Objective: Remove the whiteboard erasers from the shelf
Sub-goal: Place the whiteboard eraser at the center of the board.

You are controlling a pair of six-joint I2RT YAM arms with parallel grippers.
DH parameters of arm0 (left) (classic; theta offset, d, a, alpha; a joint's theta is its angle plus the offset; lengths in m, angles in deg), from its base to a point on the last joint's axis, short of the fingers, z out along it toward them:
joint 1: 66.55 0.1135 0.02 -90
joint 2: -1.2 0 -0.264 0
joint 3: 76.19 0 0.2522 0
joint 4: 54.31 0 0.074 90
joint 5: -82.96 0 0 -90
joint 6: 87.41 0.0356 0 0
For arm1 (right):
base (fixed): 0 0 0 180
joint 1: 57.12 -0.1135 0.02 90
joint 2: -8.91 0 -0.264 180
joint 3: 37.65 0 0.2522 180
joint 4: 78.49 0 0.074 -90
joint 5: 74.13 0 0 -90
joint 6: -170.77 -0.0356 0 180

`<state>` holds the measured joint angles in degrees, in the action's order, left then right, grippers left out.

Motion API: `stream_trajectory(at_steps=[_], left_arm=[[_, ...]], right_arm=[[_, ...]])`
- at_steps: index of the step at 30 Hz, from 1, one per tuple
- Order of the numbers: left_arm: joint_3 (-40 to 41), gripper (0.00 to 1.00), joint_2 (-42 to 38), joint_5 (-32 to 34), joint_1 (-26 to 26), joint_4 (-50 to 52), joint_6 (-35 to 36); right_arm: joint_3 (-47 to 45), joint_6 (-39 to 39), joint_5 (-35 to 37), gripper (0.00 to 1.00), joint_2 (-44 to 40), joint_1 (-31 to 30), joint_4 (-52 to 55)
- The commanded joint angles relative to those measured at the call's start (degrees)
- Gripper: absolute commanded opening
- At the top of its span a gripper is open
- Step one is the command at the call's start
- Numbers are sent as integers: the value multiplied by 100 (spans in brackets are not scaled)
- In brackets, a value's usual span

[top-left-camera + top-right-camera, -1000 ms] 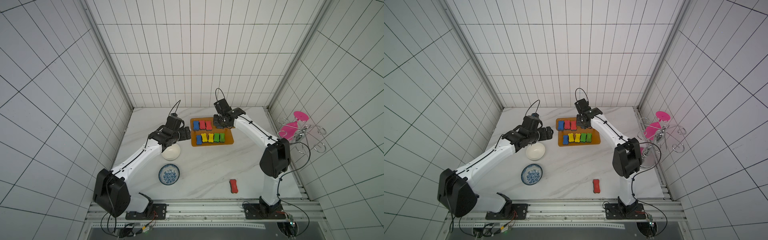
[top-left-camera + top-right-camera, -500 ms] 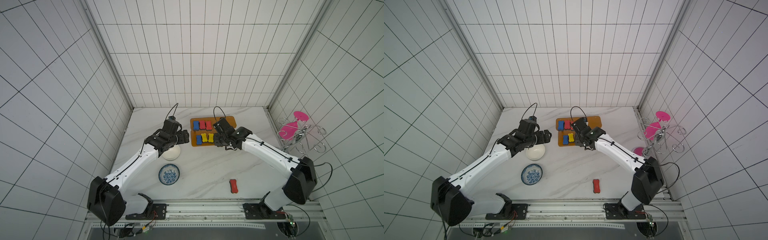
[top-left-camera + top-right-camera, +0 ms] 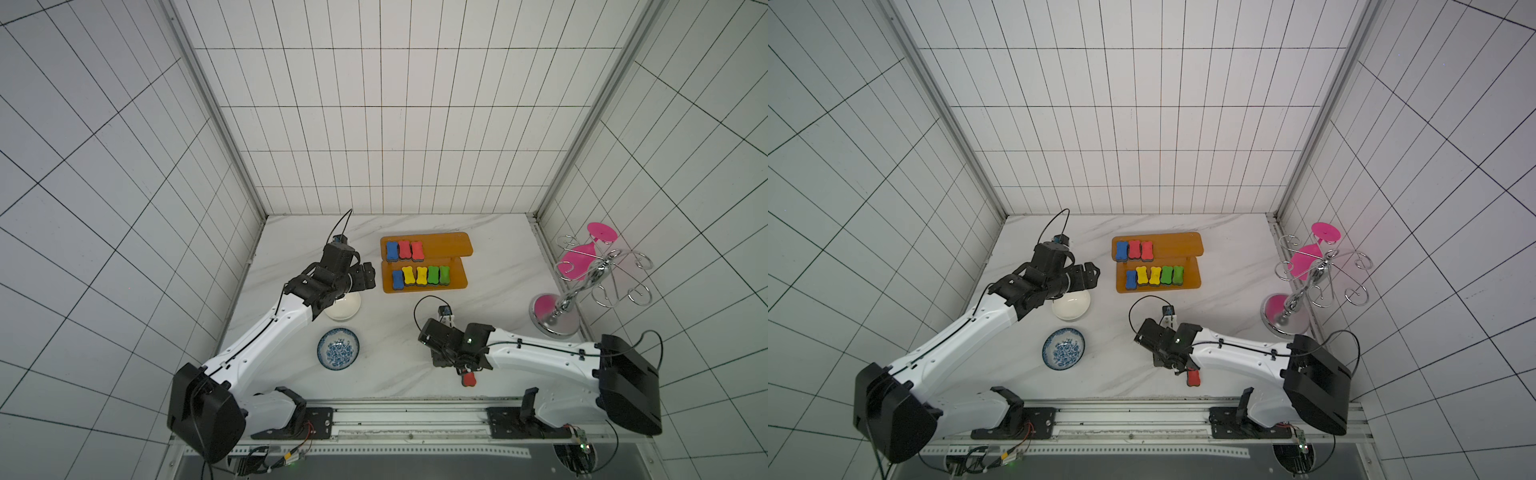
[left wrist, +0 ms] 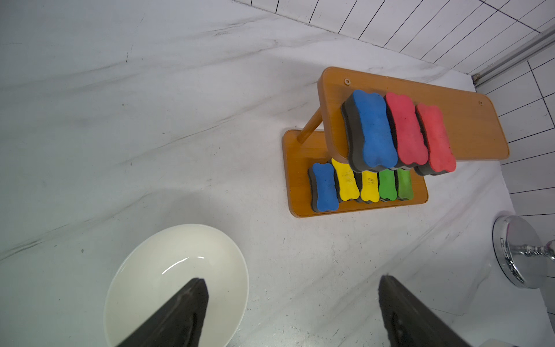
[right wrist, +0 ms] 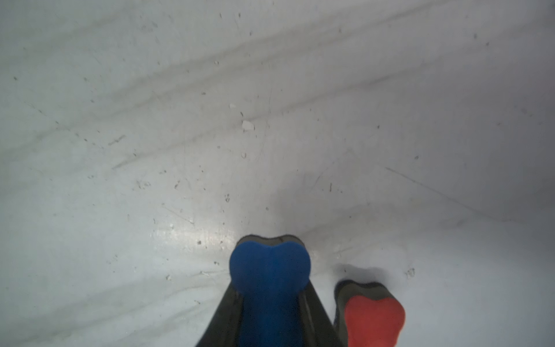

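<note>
1. The right claw [image 5: 270,288] carries a blue eraser [image 5: 270,267] low over the table [image 5: 210,135], just beside a red eraser [image 5: 374,318] that already lies there. If the jaws spread too wide on release, the outer finger could shove the red one aside.
2. Whether the blue eraser touches the table cannot be told. Let go from a height, the light foam could bounce or tip onto its edge.
3. On the shelf [image 3: 449,245] the upper row [image 3: 404,250] of three overhangs the front edge of its board in the left wrist view. A bump to that board could tip them onto the lower row [image 3: 422,276] of five.
4. The erasers in each row sit side by side and touching. A wide claw coming down could catch two at once or wedge one against its neighbour.
5. The left claw [image 4: 291,284] hangs above the white bowl [image 4: 168,279], near the shelf's end. A low sweep toward the shelf could clip the bowl's rim or push the shelf along the table.
6. Right claw: narrow, clamped on the blue eraser's long sides, with the eraser's rounded end poking out past the fingertips [image 5: 313,300].
7. Left claw: spread wide, holding nothing and touching nothing.
8. By this count eight erasers are on the shelf, one is on the table near the front, and one is in the right claw's grip.
</note>
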<state>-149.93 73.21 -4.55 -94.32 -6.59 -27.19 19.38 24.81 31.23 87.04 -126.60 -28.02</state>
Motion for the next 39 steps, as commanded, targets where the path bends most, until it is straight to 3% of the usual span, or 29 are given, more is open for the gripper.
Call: stream_trajectory(at_steps=[1,18,39], left_arm=[[59,92,-55,-20,-42,-150,89],[48,92,-22,-39,-72,-148,79],[13,92,52,-72,-89,-134,38]], right_arm=[[-294,-612,73,5,-172,-128,-134],[-692,-1186,-2,15,40,-652,-5],[-784,-1290,12,26,-8,-799,118]])
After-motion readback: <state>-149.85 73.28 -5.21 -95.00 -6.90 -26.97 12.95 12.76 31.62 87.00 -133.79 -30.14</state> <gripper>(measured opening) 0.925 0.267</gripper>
